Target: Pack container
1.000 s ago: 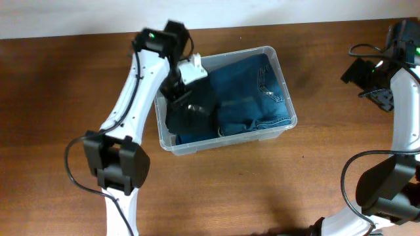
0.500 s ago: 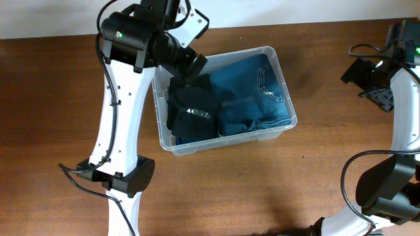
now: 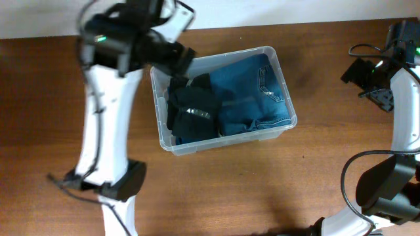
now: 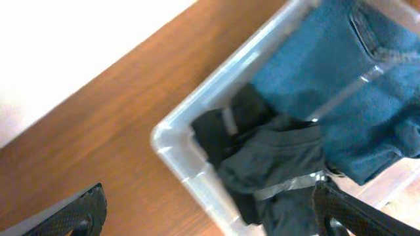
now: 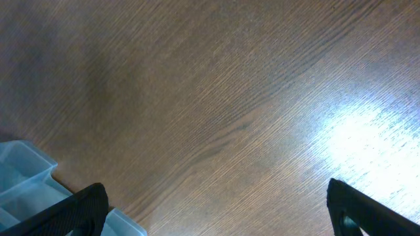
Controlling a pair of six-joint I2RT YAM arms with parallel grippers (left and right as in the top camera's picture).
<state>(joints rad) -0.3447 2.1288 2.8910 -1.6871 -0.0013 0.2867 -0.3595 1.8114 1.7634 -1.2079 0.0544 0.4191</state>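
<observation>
**Surface and room.** A brown wood-grain tabletop (image 3: 249, 190) was bounded along its far edge by a plain white wall (image 3: 295, 10).

**Left.** The white-and-black left arm (image 3: 105, 131) reached over the table. The left pincer (image 4: 210, 219) hung with its two black fingers (image 4: 82, 210) spread wide, pinching nothing.

**Centre.** Just below and ahead of that pincer stood the large clear rectangular plastic container (image 3: 226, 141). In the left wrist view, one rounded corner of it lay between the fingers. Inside, a crumpled black garment (image 3: 190, 108) lay nearest the left pincer. Folded blue denim jeans (image 3: 252, 92) filled the half farther from it, touching the black cloth.

**Right.** Well apart from the container, the right pincer (image 5: 216, 216) hovered over bare wood on the white right arm (image 3: 403, 137). Its fingers were likewise spread and empty. A pale corner of the container showed at its lower left.
</observation>
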